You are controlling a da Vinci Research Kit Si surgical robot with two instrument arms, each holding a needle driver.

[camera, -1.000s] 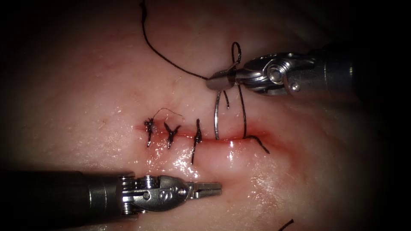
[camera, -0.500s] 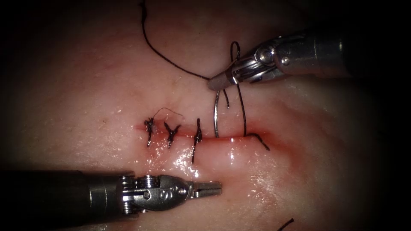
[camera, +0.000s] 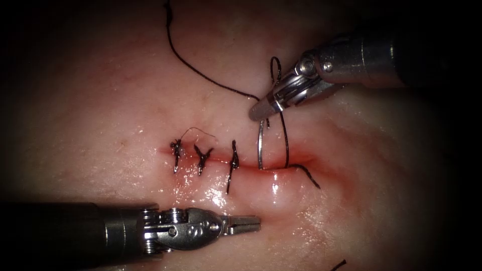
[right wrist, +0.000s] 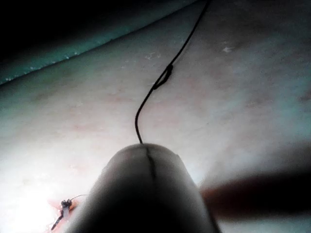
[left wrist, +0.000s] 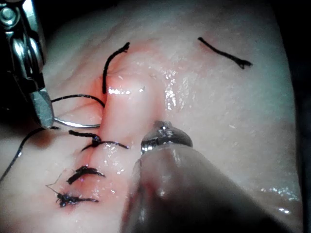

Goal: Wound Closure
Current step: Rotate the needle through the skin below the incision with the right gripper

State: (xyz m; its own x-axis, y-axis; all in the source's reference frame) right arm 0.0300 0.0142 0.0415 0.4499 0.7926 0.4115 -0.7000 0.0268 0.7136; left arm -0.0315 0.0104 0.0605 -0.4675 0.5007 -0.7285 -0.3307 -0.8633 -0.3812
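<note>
Three finished stitches (camera: 203, 158) on the left part of the cut (camera: 241, 164) in the tissue (camera: 100, 110). Right tool (camera: 257, 113) above the cut, jaws closed on the needle (camera: 260, 145) near its upper end, other end in the tissue at the cut. Thread (camera: 201, 75) running up-left from the jaws. Left tool (camera: 253, 222) below the cut, jaws closed, holding nothing.

Loose cut end of thread (camera: 337, 263) lies alone at the near right, well clear of where I work. Beyond the far edge, I see a teal surface (right wrist: 73, 51).
</note>
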